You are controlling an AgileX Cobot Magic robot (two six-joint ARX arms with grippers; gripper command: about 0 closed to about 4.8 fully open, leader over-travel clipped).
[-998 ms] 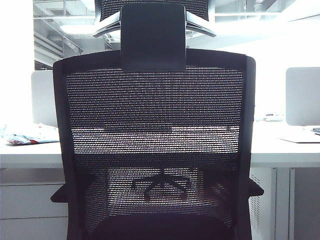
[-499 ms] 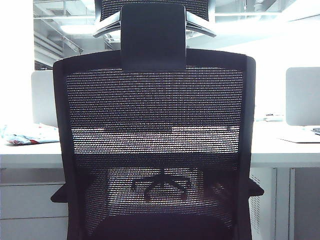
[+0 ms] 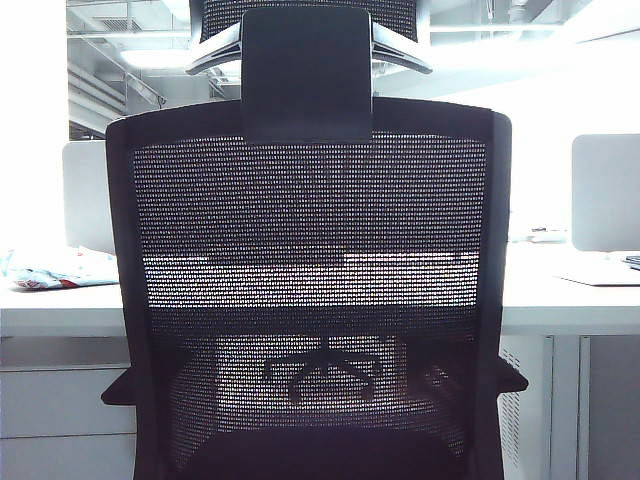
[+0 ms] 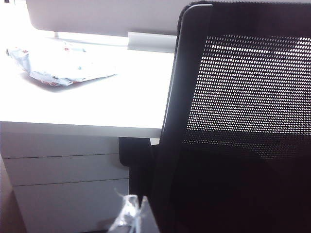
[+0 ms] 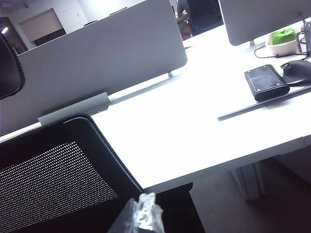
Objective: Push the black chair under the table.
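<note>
nothing has visibly changed over the last second: the black chair (image 3: 310,290) fills the exterior view just as it did before, its mesh back square to the camera and its armrests at the near edge of the surface (image 3: 570,300). that suggests the push has either stalled or not yet begun, and the seat looks only partly under the surface. neither arm shows in the exterior view. the left claw (image 4: 130,218) sits low, just beside the left edge of the chair back (image 4: 180,121), with only its pale tip in sight; i cannot tell whether it is wide or narrow. the right claw (image 5: 141,216) hovers near the right edge of the back (image 5: 63,179); its opening too cannot be told.
</note>
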